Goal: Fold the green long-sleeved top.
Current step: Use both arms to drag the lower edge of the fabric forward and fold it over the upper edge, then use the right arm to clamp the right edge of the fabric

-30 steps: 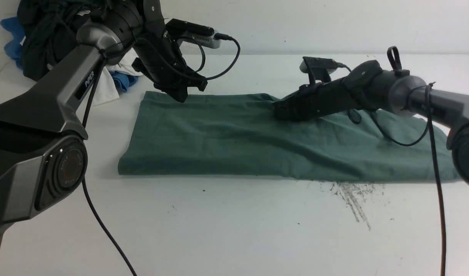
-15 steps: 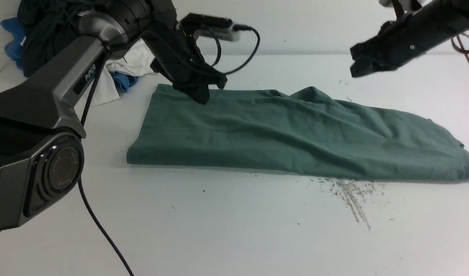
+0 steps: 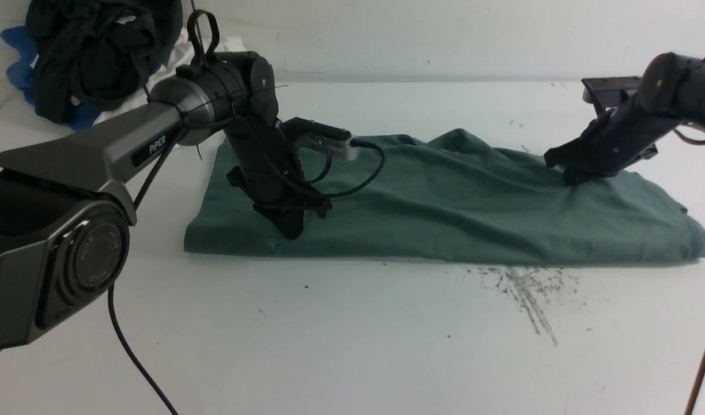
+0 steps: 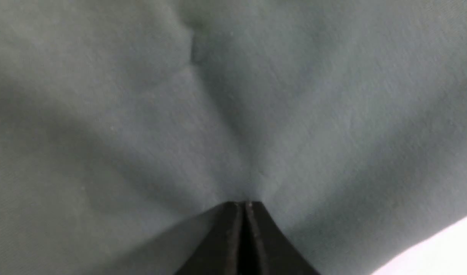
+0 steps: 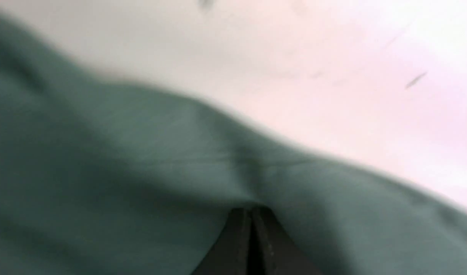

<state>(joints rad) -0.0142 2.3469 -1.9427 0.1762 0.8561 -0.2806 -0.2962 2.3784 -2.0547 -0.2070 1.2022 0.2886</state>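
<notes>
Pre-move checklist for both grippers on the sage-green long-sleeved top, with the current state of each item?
1. Left gripper shut, tips on the sage-green cotton long-sleeved top: ok.
2. Right gripper shut, tips on the top's far right part: ok.
3. Cloth actually pinched in either: cannot tell.
4. Top lying flat: not ok, far edge humped mid-way.
5. Crumpled black garment pile apart from the top: ok.

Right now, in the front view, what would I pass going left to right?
Black clothes pile → left gripper → scratch marks → right gripper. The green top lies under both grippers, so it's left out.
</notes>
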